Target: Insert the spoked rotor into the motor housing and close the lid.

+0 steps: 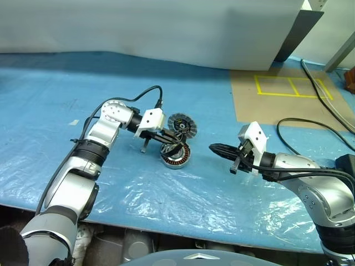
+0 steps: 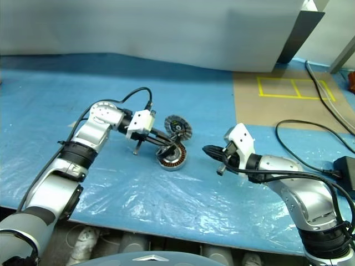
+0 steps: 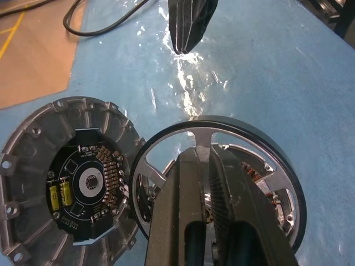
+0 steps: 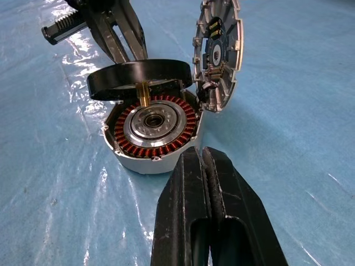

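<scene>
Left wrist view showed the spoked rotor [image 4: 140, 76] best. It was a black ring, held tilted just above the motor housing [image 4: 152, 136], with its edge near the right gripper higher than its far edge. A short gold pin ran down from the ring toward the housing. The rotor was not seated in the housing yet. The left gripper [image 4: 123, 44] had its two black fingers closed on the rotor, pinching it from the far side. In the left wrist view those fingers [image 3: 183, 221] lay close together over a silver spoke near the hub.

The housing sat on the blue plastic sheet [image 1: 166, 210]. Inside it was a ring of copper-brown windings around a shiny metal hub. The lid [image 4: 217, 52] stood up, open, joined to the housing rim on one side. Its inner face held a dark round circuit board with two small yellow parts [image 3: 58, 197]. The board had tiny writing, too small to read.

The right gripper [image 1: 222, 149] hung near the housing, on its right, not touching it. Its fingers were closed together and held nothing.

A black cable [image 1: 310, 127] lay well off to the right, over a brown patch with yellow tape lines [image 1: 293, 87].
</scene>
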